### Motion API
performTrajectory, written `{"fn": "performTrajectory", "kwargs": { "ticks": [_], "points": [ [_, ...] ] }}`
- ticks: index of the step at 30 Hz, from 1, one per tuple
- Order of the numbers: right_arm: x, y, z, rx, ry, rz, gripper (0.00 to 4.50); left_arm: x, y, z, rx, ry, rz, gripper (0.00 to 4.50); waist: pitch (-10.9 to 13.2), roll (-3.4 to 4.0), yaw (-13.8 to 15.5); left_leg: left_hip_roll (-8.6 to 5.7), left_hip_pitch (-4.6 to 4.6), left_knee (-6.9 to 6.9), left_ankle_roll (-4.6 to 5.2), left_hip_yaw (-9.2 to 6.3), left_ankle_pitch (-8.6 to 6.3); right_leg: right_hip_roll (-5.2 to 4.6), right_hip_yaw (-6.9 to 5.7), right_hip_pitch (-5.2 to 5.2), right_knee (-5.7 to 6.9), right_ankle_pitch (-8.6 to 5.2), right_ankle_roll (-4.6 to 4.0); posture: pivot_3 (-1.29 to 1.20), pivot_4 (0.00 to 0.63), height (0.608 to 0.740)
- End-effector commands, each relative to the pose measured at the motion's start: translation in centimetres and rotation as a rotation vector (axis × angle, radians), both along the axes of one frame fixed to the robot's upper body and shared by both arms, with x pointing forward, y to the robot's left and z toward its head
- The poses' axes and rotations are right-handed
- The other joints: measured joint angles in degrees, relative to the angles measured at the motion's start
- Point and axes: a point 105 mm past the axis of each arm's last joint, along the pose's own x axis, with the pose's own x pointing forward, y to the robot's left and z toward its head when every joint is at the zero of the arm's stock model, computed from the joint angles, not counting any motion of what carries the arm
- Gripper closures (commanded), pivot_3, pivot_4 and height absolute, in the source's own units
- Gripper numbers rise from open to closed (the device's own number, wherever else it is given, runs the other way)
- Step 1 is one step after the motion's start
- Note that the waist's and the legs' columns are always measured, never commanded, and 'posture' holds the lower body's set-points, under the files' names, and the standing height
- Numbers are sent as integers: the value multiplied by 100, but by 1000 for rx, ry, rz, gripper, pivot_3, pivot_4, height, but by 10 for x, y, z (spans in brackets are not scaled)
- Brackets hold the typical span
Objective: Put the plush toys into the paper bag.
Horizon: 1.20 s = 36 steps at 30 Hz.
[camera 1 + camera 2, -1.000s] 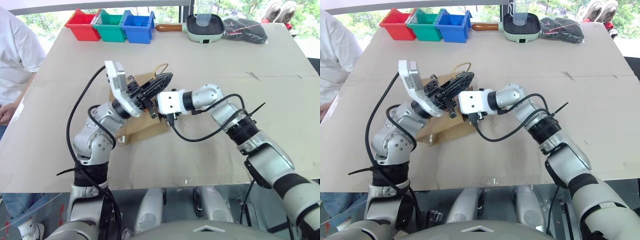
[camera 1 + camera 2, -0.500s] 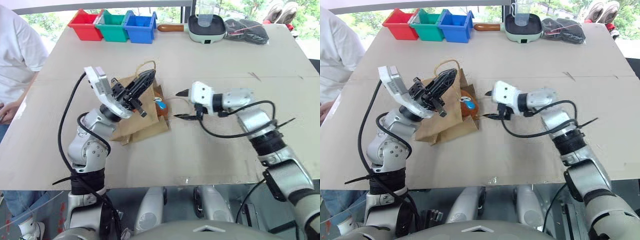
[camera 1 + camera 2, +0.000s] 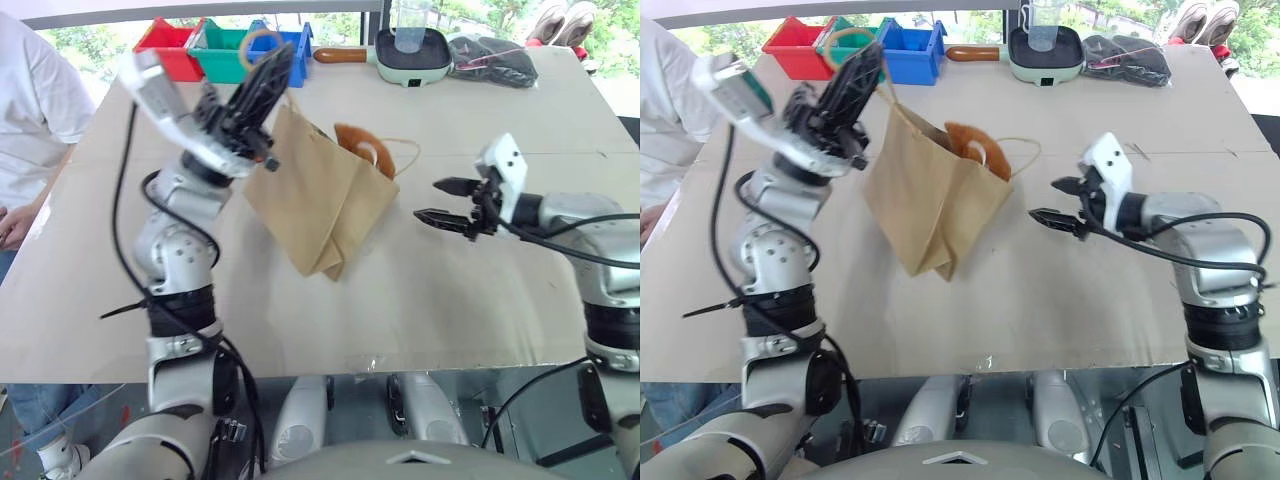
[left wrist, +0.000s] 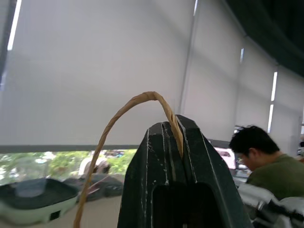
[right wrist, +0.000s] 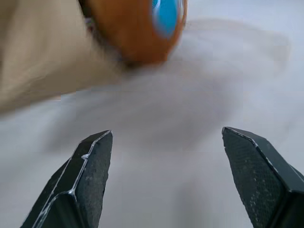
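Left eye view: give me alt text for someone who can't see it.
The left claw, shut on a handle, lifts the paper bag above the table, an orange-brown plush toy showing at its mouth. The right claw hangs open and empty beside the bag. Colored bins line the far edge.

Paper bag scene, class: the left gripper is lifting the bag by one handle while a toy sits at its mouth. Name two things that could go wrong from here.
1. The paper bag hangs tilted from one twisted handle pinched in the left gripper; the thin loop could slip or tear.
2. The orange-brown plush toy sits at the bag's open mouth, which faces sideways, so it may roll out onto the table. The right gripper is open and apart from the bag, giving no support.
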Motion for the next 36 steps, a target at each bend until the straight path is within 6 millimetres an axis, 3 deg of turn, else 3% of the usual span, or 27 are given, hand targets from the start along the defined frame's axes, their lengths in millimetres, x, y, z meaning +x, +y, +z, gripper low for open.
{"fn": "performTrajectory", "kwargs": {
  "ticks": [1,3,6,12,15,19,24,29,36],
  "points": [
    [-14,0,11,79,31,-9,972,-18,1,-13,57,-6,15,4500,0,0,-13,0,0,0,0,2,0,-1,1,0,-1,0,0,0,150,740],
    [-17,1,11,129,62,-23,972,-25,5,-27,58,35,40,4500,0,-1,-8,-1,-2,1,1,3,-1,-1,-1,0,2,0,0,0,150,740],
    [-15,20,10,241,120,-2,972,-41,6,-43,61,89,62,4500,-2,-2,-27,-1,4,4,1,7,0,2,-3,6,5,0,0,0,150,740],
    [2,43,-3,267,209,-22,972,-56,8,-48,58,120,92,4500,-2,-2,4,-2,0,8,0,13,0,3,-6,5,7,0,0,0,150,740],
    [12,46,-4,175,128,-29,972,-57,12,-46,67,117,118,4500,-1,-1,12,-5,0,8,1,18,0,1,-5,6,5,0,0,0,150,740],
    [32,50,-19,-81,-56,-25,972,-55,11,-45,70,118,119,4500,-1,-1,-21,-5,1,7,1,21,0,2,-6,4,4,0,0,0,150,740],
    [62,94,-26,-182,-171,58,972,-49,10,-42,66,109,129,4500,-1,-1,-82,3,9,6,0,27,0,14,2,3,7,0,0,0,150,740],
    [83,107,-35,-229,-197,50,972,-46,10,-40,64,101,131,4500,-1,-1,-31,6,2,3,-1,21,1,16,-4,-1,6,1,-2,0,150,740],
    [92,111,-48,-314,-289,71,4225,-44,11,-37,58,94,139,4500,-2,-2,-39,-4,4,4,-1,22,1,2,0,1,5,1,-1,0,150,740]
  ]
}}
